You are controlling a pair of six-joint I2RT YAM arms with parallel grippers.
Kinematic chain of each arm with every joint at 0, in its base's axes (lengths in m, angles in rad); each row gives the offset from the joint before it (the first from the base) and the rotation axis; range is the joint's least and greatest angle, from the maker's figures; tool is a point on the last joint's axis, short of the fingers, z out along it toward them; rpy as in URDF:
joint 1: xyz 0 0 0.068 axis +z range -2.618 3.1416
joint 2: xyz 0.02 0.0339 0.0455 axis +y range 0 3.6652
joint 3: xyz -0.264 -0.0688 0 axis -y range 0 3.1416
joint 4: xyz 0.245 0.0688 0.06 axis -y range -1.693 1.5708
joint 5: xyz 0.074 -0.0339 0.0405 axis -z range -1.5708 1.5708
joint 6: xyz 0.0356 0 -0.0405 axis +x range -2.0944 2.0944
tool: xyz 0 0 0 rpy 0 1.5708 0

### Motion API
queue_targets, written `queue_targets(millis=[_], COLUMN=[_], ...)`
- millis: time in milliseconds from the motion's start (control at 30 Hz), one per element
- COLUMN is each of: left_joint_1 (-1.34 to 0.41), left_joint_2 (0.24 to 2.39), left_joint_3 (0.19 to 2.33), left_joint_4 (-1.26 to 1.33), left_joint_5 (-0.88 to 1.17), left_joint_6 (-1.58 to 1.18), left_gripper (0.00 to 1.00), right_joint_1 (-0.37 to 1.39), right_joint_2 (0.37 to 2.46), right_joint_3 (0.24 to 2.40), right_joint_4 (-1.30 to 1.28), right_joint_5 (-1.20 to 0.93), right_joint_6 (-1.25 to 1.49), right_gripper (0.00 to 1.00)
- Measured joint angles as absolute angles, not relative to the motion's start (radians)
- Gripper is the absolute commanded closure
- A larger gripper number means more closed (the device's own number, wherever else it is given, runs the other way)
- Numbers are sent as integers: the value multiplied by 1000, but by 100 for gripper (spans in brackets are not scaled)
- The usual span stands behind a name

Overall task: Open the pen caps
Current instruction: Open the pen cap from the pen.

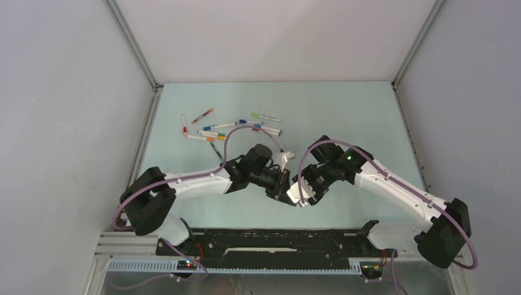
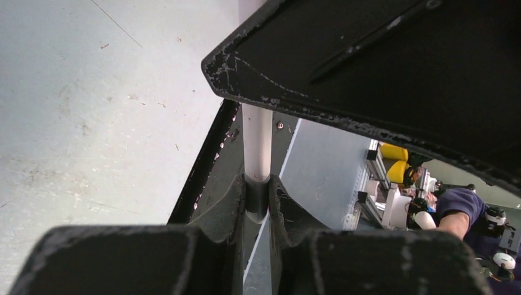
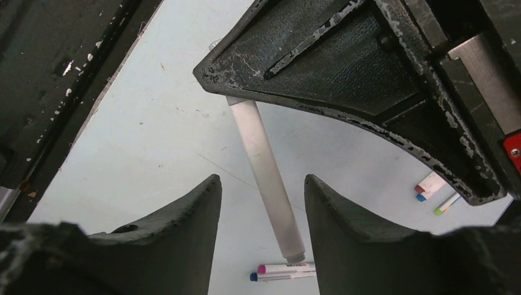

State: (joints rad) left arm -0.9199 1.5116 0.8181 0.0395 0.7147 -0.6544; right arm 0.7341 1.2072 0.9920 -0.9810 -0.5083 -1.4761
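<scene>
1. Left gripper (image 2: 257,184): narrow, clamped on one pen (image 2: 257,138) near its dark end. The white barrel projects past the fingertips. Judged purpose: to anchor the pen so that the other arm has something to pull against.
2. Right gripper (image 3: 261,181): set nose to nose with the left one, above the near middle of the table (image 1: 344,123). Its jaws stand apart, one on either side of the barrel, with a gap showing on each side. It grips nothing.
3. The pen is off the table and spans from one gripper to the other. The facing pose lines the barrel up with both sets of fingers, which suits a straight pull.
4. Cap: the right wrist view shows a grey band at the pen's free end, and the left wrist view shows a dark section between the left fingers. Which of these is the cap, I cannot tell.
5. Judgement: the step in hand is the second grip, and no cap is off yet. A grip on the bare barrel instead of the cap would separate nothing.
6. Far left of the table: the other pens (image 1: 230,130) lie loose in a cluster, well apart from both grippers. They show coloured ends and are judged capped and awaiting their turn.
</scene>
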Motion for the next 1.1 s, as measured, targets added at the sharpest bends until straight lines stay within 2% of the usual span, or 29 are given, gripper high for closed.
queue_targets(millis=[167,367,500,767,1100], left_joint_1=[-921,-921,-920,-920,-916], left_joint_2=[1512,1512,1512,1512,1485], left_joint_3=[818,818,818,818,826], left_joint_4=[42,41,35,33,75], left_joint_5=[723,739,743,748,680], left_joint_6=[-654,-654,-653,-620,-559], left_gripper=[100,100,100,100,100], right_joint_1=[752,763,765,726,569], right_joint_2=[1212,1212,1211,1162,1132], right_joint_3=[992,982,969,930,920], right_joint_4=[-974,-967,-989,-961,-959], right_joint_5=[-488,-477,-467,-485,-598], right_joint_6=[-1481,-1504,-1525,-1570,-1650], right_gripper=[60,88,100,100,100])
